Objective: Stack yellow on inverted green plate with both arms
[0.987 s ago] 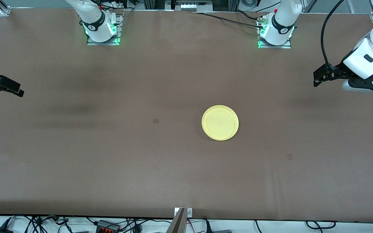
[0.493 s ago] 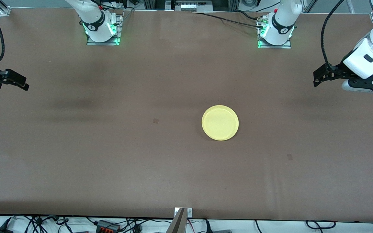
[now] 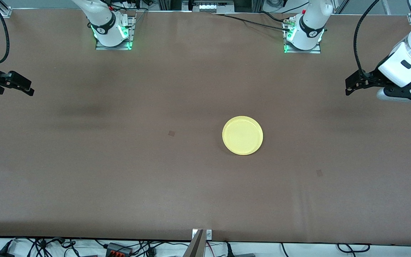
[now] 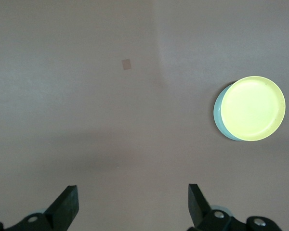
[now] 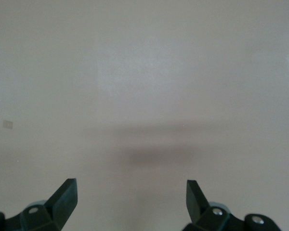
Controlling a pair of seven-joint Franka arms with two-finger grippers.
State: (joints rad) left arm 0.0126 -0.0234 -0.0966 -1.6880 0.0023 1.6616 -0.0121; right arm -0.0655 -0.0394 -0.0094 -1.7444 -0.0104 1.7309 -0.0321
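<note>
The round bright-yellow plastic plate looks smooth with a soft sheen; the brown cloth-covered tabletop is matt and faintly creased; the robot arms' white plastic shells look glossy

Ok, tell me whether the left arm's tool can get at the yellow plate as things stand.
Probably yes. The left tool hangs open and empty over bare table toward its own end. Nothing stands between it and the yellow plate, which sits on the green plate.
</note>
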